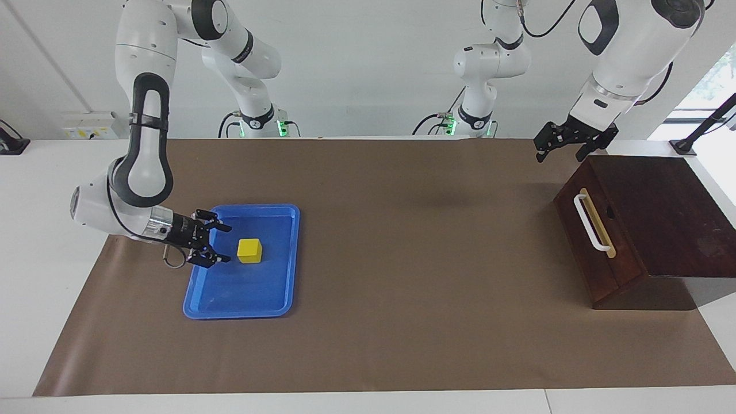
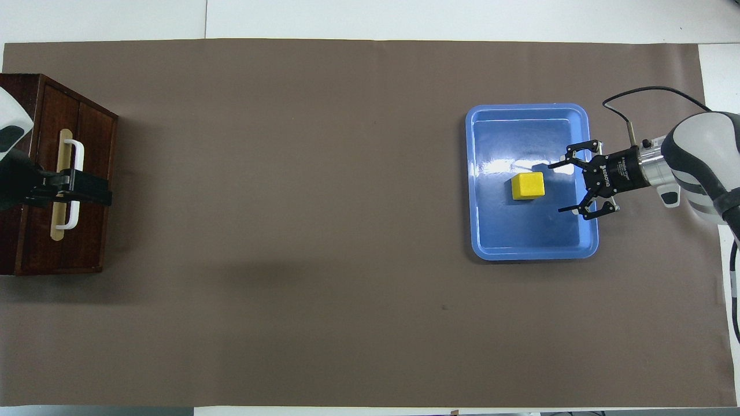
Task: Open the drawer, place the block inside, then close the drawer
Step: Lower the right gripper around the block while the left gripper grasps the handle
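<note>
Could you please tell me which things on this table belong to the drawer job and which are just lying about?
Part of the job:
- drawer, shut, at the left arm's end
- block, in the tray
- right end effector, open beside the block
- left end effector, open above the drawer box

Just there:
- tray
- brown table cover

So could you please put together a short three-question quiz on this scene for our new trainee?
1. True or false: the drawer is shut.
2. Which gripper is over the blue tray?
A. the right gripper
B. the left gripper
C. neither
3. Fill in: the block lies in the ______.

Key:
1. True. Its front sits flush with the box and the white handle is untouched; the left gripper hangs open above the box's front.
2. A. It is open, low over the tray, beside the block and not touching it.
3. Blue tray.
</note>
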